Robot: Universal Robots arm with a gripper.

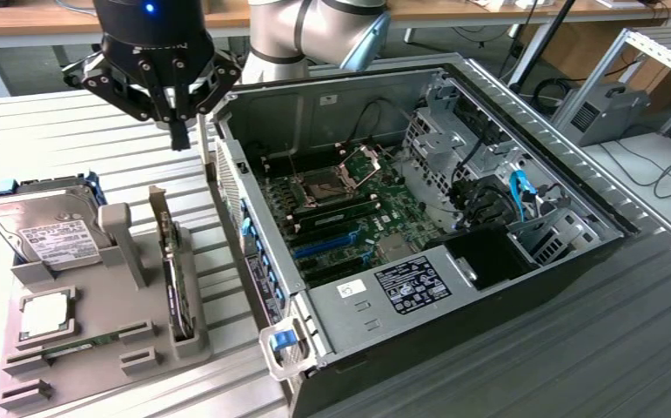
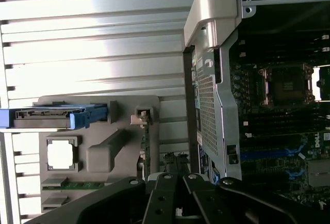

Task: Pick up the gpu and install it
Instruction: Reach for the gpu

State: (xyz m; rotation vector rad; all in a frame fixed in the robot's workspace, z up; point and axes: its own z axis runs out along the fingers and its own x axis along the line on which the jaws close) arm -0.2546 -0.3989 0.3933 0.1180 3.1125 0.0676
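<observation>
gpu [image 1: 174, 261]: on edge in gray holder [image 1: 120, 252], lower edge sunk in slot, face detail too fine to make out. Wrist view: gpu [image 2: 146, 149] edge-on, near end hidden behind gripper [image 2: 178, 185] linkage. Arm [image 1: 312, 35] cut by exterior view's upper edge. Hard drive [image 1: 45, 231] label print unreadable. Computer case [image 1: 365, 326] base runs out of frame.

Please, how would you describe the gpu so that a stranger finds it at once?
Beside the open computer case, at the exterior view's left, sits a grey holder. The gpu stands on edge along the holder's side nearest the case: a thin long card, unlike the blue-framed hard drive.
</observation>
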